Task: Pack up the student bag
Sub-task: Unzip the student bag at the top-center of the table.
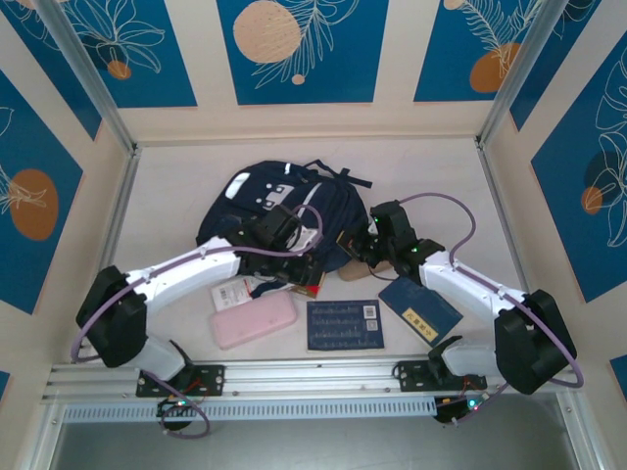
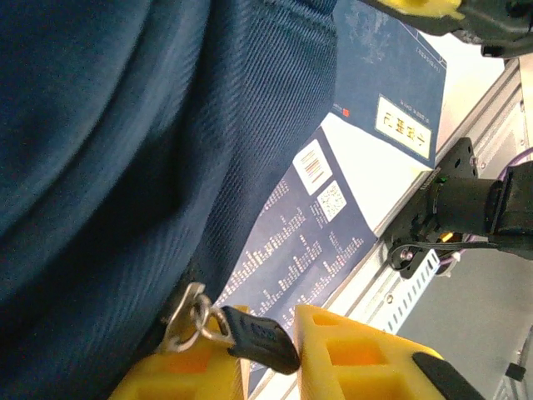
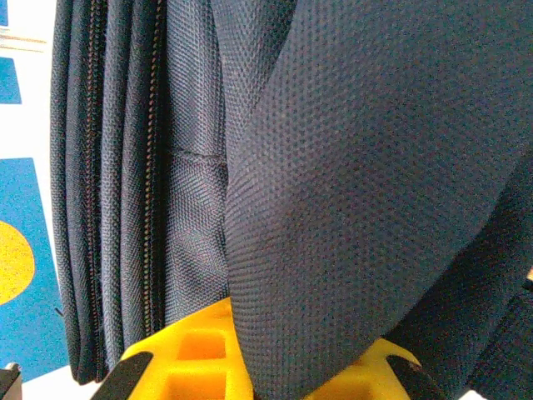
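The student bag point(image 1: 245, 201), a soft, limp fabric sack lying mid-table beyond the pink case point(image 1: 253, 320), is held by a fold nipped in the right gripper point(image 3: 291, 329), its zipper pull point(image 2: 262, 342) being let go by the opening left gripper point(image 2: 268, 321); seams are judged the surest holds.

You get bright, even light from above in the top view, with only soft little shadows on the white table point(image 1: 167, 196). That picture looks a bit grainy. In your left wrist view the student bag point(image 2: 108, 167) is dark and fuzzy up close, but the booklet point(image 2: 316, 242) is sharper. Your right wrist view shows the bag's weave crisply.
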